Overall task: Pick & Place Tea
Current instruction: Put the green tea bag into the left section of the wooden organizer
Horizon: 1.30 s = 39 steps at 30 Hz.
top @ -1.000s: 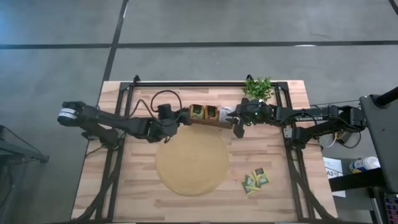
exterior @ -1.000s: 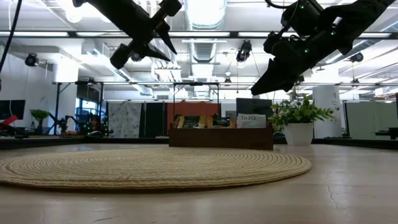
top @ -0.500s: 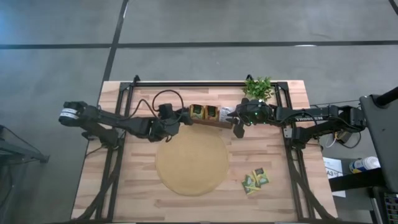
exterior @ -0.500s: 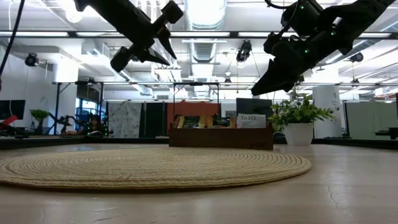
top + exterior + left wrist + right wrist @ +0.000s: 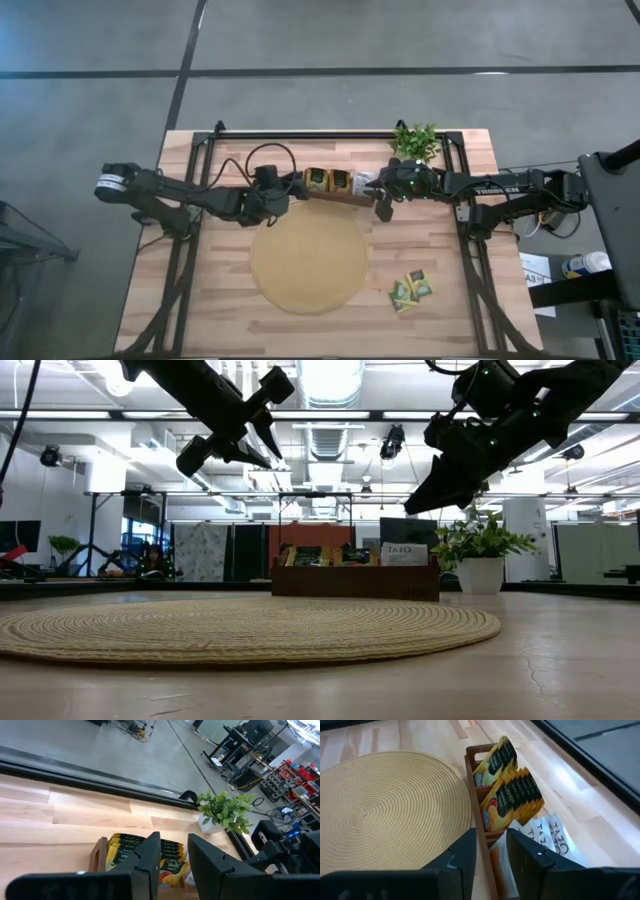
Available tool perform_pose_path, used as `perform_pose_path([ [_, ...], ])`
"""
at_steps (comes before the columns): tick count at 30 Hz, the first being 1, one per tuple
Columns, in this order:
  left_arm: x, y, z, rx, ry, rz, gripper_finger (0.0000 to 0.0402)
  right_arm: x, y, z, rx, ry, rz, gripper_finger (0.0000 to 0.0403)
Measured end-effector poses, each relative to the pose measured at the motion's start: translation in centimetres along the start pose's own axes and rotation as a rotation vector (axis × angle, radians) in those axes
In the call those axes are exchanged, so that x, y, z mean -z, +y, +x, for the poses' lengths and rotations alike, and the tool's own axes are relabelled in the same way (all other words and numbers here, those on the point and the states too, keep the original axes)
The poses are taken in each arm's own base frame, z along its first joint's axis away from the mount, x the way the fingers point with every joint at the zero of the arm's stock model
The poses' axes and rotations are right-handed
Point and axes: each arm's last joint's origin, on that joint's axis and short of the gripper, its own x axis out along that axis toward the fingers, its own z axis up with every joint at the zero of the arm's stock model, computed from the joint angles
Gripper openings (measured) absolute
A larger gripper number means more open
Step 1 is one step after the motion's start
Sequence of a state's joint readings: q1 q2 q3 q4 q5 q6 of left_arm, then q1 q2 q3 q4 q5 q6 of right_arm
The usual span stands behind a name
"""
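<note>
Both grippers, left gripper (image 5: 297, 188) and right gripper (image 5: 381, 207), hover part-open, empty, over the tray (image 5: 338, 196).

Both matte-black jointed robot arms are looking pretty chunky from up close. The left arm (image 5: 190, 198) is trailing a thin black cable looping off near its wrist and wearing a white-striped band at its base. The right arm (image 5: 500, 190) is showing white lettering along its forearm, plus a tiny green light glowing on its wrist.
</note>
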<state>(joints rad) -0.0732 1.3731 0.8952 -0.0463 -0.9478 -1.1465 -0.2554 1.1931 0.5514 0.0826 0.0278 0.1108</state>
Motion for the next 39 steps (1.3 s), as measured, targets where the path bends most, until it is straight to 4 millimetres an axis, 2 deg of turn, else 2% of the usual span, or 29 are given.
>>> perform_pose_path([
  [6,0.0,0.0,0.0,0.0,0.0,0.004,0.0094,0.6,-0.1,0.0,0.007,0.061,0.119,0.0106],
  [21,0.0,-0.1,0.0,0.017,0.029,0.042,0.0094,3.7,0.2,-0.7,0.054,0.399,0.517,0.0093],
  [32,0.1,-0.2,0.2,0.052,0.077,0.136,0.0094,5.9,2.3,-2.0,0.007,0.654,0.452,0.0092],
  [39,0.3,-0.4,0.8,0.093,0.112,0.166,0.0094,6.2,3.8,-2.4,-0.147,0.746,0.472,0.0102],
])
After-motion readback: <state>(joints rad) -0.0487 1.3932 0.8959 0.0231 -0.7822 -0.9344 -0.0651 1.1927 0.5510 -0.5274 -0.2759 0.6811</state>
